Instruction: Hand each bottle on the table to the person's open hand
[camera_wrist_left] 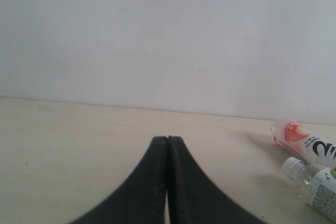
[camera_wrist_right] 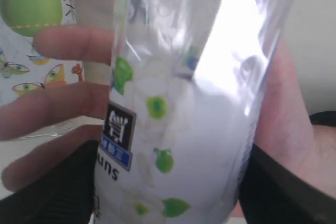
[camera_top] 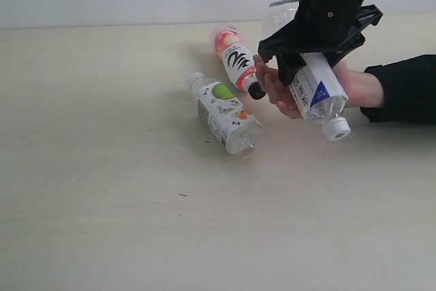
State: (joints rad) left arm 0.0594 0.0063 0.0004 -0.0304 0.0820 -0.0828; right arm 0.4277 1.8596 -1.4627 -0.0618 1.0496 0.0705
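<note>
Though only the left wrist view shows them, left fingers (camera_wrist_left: 149, 195) touch.

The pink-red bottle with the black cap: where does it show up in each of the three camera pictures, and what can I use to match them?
Exterior view: the pink-red bottle lies just above the middle.
Left wrist view: at the right edge.
Right wrist view: not in it; the white-and-blue bottle fills the picture.
Shared landmark: the lime-label bottle lying beside it, seen in all three.

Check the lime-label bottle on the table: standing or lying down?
Lying down: the lime-label bottle rests on its side on the table.
</note>
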